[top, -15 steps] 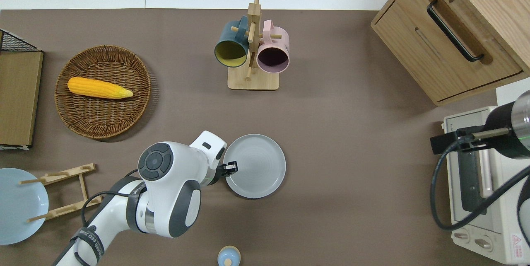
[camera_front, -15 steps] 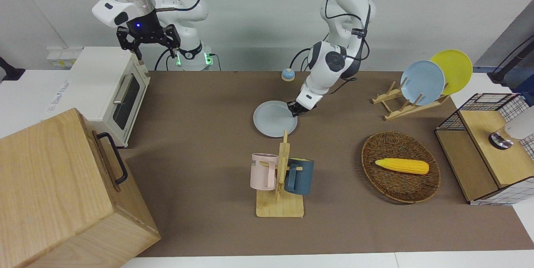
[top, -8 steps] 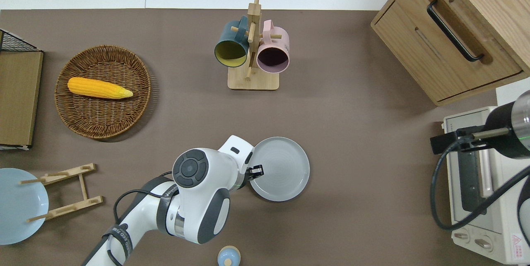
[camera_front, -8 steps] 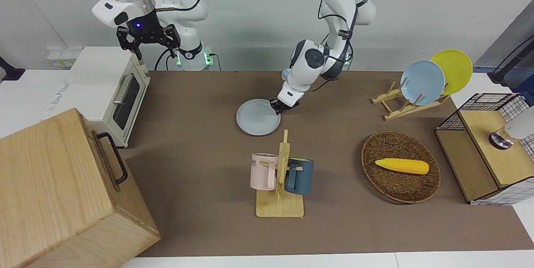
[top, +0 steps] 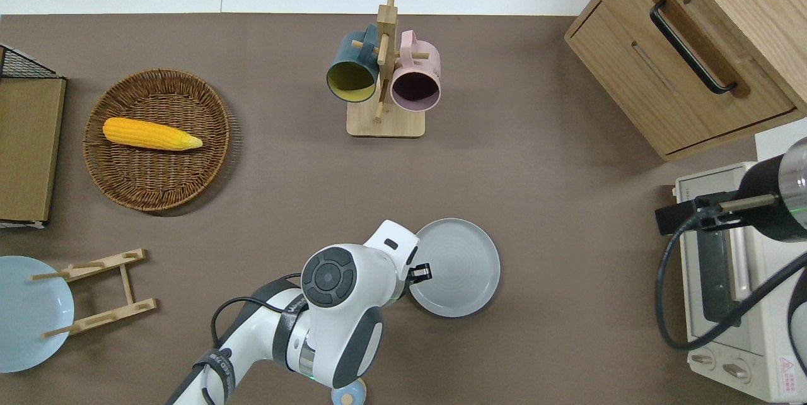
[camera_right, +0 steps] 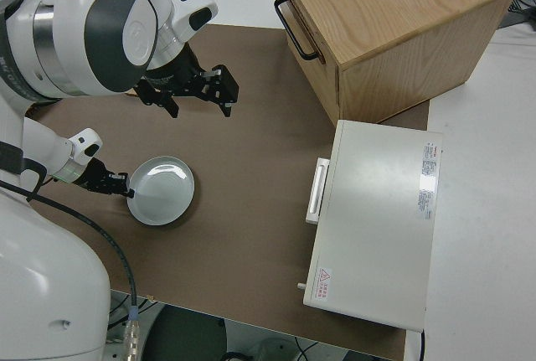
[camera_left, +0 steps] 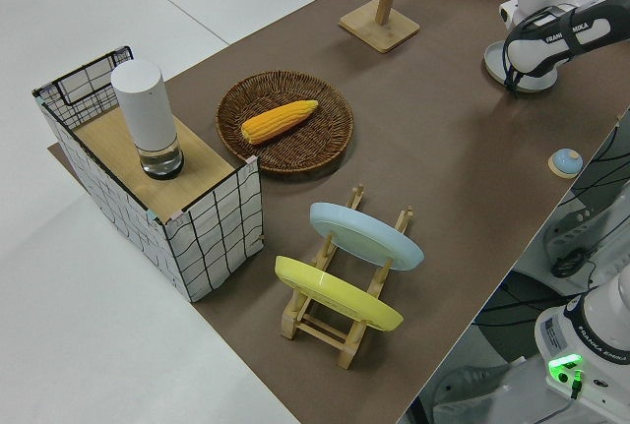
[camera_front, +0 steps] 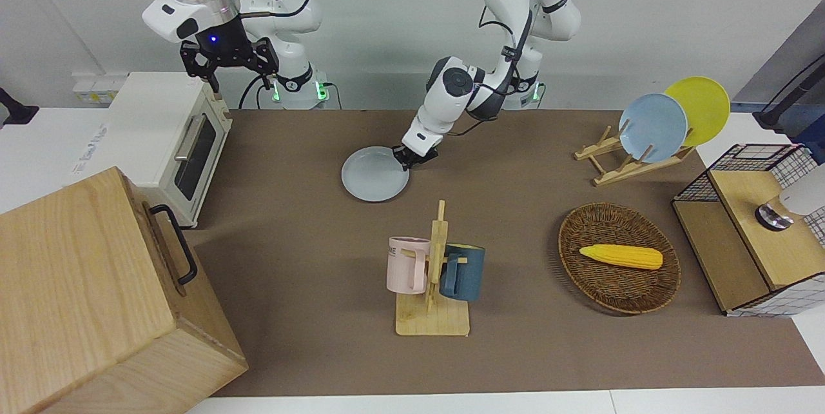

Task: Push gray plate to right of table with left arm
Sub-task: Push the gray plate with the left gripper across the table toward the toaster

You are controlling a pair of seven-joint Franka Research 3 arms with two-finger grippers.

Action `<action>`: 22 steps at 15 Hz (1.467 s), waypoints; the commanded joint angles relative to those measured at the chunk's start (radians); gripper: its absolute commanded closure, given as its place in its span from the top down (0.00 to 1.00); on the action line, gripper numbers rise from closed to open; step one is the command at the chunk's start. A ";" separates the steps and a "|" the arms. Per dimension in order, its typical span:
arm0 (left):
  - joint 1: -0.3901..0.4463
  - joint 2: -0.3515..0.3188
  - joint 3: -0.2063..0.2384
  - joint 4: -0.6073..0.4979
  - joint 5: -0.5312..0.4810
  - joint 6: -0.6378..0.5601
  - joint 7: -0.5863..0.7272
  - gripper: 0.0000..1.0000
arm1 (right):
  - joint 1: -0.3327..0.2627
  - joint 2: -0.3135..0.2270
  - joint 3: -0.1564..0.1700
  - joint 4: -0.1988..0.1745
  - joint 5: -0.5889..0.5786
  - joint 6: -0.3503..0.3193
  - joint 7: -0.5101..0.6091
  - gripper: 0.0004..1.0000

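Observation:
The gray plate (camera_front: 376, 174) (top: 455, 267) (camera_right: 162, 190) lies flat on the brown table (camera_front: 309, 240), nearer to the robots than the mug rack (camera_front: 433, 272). My left gripper (camera_front: 407, 160) (top: 421, 272) (camera_right: 117, 183) is low at the table, shut, and touches the plate's rim on the side toward the left arm's end. The left arm hides a small part of that rim in the overhead view. The right gripper (camera_front: 237, 82) (camera_right: 199, 108), with a blue light above it, is parked and open.
A toaster oven (camera_front: 167, 143) and a wooden cabinet (camera_front: 97, 298) stand at the right arm's end. A wicker basket (camera_front: 580, 233) with corn, a plate rack (camera_front: 619, 166) and a wire crate (camera_front: 754, 227) are toward the left arm's end. A small blue knob (top: 348, 395) sits near the robots.
The left gripper has slid the gray plate toward the right arm's end of the table and slightly nearer to the robots. The right arm has not moved.

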 commanded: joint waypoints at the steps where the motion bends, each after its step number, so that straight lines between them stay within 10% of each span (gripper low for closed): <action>1: -0.050 0.060 0.010 0.065 -0.017 0.015 -0.027 0.00 | -0.024 -0.009 0.019 0.000 -0.008 -0.014 -0.008 1.00; 6: -0.087 0.092 0.010 0.109 -0.016 0.031 -0.061 0.12 | -0.024 -0.009 0.019 0.000 -0.008 -0.014 -0.008 1.00; 7: -0.091 0.092 0.005 0.109 -0.016 0.041 -0.060 0.36 | -0.024 -0.009 0.019 0.000 -0.008 -0.014 -0.008 1.00; 8: -0.094 0.092 0.004 0.107 -0.016 0.041 -0.060 0.88 | -0.024 -0.009 0.019 0.000 -0.010 -0.014 -0.008 1.00; 9: -0.094 0.092 0.004 0.107 -0.016 0.041 -0.058 0.99 | -0.024 -0.009 0.019 0.000 -0.008 -0.014 -0.008 1.00; 15: -0.075 0.031 0.039 0.101 0.091 -0.088 -0.087 1.00 | -0.024 -0.009 0.019 0.000 -0.008 -0.014 -0.008 1.00; 22: -0.067 -0.035 0.247 0.096 0.302 -0.243 0.021 1.00 | -0.024 -0.009 0.019 0.000 -0.008 -0.014 -0.008 1.00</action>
